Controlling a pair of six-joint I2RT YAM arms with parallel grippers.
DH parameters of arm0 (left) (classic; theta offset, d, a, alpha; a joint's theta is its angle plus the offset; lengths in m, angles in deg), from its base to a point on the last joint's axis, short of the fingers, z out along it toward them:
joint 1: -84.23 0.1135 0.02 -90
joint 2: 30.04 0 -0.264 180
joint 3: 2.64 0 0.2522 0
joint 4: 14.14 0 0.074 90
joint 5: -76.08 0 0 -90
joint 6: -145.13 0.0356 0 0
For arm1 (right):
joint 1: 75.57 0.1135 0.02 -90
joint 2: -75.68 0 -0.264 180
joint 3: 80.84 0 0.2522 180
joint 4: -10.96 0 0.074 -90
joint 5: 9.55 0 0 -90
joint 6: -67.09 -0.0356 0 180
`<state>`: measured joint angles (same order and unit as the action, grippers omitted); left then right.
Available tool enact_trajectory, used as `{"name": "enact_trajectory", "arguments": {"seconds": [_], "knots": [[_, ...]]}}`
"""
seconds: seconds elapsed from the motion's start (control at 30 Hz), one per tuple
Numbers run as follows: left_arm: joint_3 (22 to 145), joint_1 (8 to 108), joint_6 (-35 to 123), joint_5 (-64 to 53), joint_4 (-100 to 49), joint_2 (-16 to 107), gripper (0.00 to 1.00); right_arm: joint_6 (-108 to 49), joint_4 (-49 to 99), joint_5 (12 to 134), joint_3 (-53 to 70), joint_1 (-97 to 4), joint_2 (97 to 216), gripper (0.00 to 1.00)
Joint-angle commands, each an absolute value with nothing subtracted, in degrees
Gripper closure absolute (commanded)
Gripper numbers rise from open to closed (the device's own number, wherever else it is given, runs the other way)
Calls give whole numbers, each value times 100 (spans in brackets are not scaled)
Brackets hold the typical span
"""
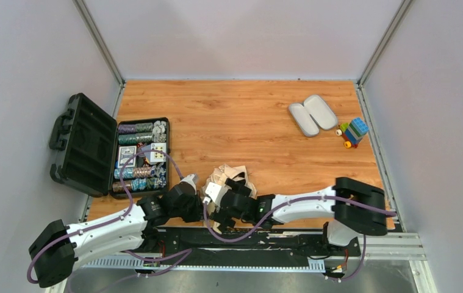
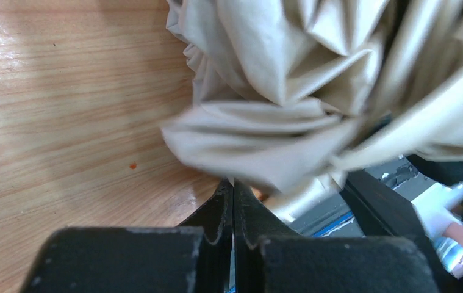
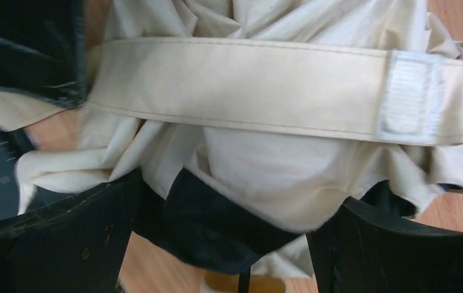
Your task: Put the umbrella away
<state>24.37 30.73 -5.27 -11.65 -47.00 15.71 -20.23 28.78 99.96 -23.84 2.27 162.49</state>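
Observation:
The umbrella (image 1: 226, 174) is a crumpled beige bundle at the near middle of the wooden table, between both grippers. In the left wrist view its fabric (image 2: 290, 79) hangs right over my left gripper (image 2: 233, 183). The jaws are pressed together and a sliver of cloth is pinched at the tips. In the right wrist view the umbrella (image 3: 265, 165) fills the gap of my right gripper (image 3: 238, 192). That gripper is open wide, one finger (image 3: 82, 244) on each side. The strap (image 3: 247, 85) with its white fastener patch runs across the bundle. Part of the shaft and handle shows below it.
An open black case (image 1: 82, 143) of poker chips (image 1: 140, 159) lies at the left edge. A lilac-grey oval hard case (image 1: 312, 114) lies open at the far right, beside a small toy of coloured bricks (image 1: 354, 131). Walls close in three sides.

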Motion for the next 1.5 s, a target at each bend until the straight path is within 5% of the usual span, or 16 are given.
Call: {"name": "enact_trajectory", "arguments": {"seconds": [0.0, 0.1, 0.2, 0.5, 0.6, 0.7, 0.87, 1.2, 1.47], "knots": [[2249, 3074, -431, -1651, -5466, 1654, 100, -1888, 2076, 10660, -2273, 230, 17220, 0], [2218, 3076, -478, -1629, -5480, 1609, 100, -2215, 1917, 10713, -2467, 230, 17671, 3], [2234, 3078, -495, -1637, -5533, 1561, 100, -2812, 1818, 10741, -2814, 221, 17855, 17], [2585, 3077, -441, -1722, -6309, 1170, 100, -3296, 984, 9626, -3726, -385, 17317, 100], [2855, 3075, -296, -1639, -6554, 996, 100, -3236, 829, 8360, -3723, -982, 17063, 100], [3188, 3079, -38, -1432, -6656, 953, 100, -3371, 627, 5772, -3568, -1807, 16699, 100], [3265, 3058, -7, -745, -6315, 822, 100, -5413, -1465, 2797, -3732, -2969, 17113, 100], [2279, 2825, -123, -1164, -4567, 2880, 100, -5802, -1466, 3026, -3785, -3632, 18741, 99], [2394, 2826, -103, -1597, -4833, 2899, 100, -5220, 481, 4076, -3518, -3646, 17670, 53]]}}
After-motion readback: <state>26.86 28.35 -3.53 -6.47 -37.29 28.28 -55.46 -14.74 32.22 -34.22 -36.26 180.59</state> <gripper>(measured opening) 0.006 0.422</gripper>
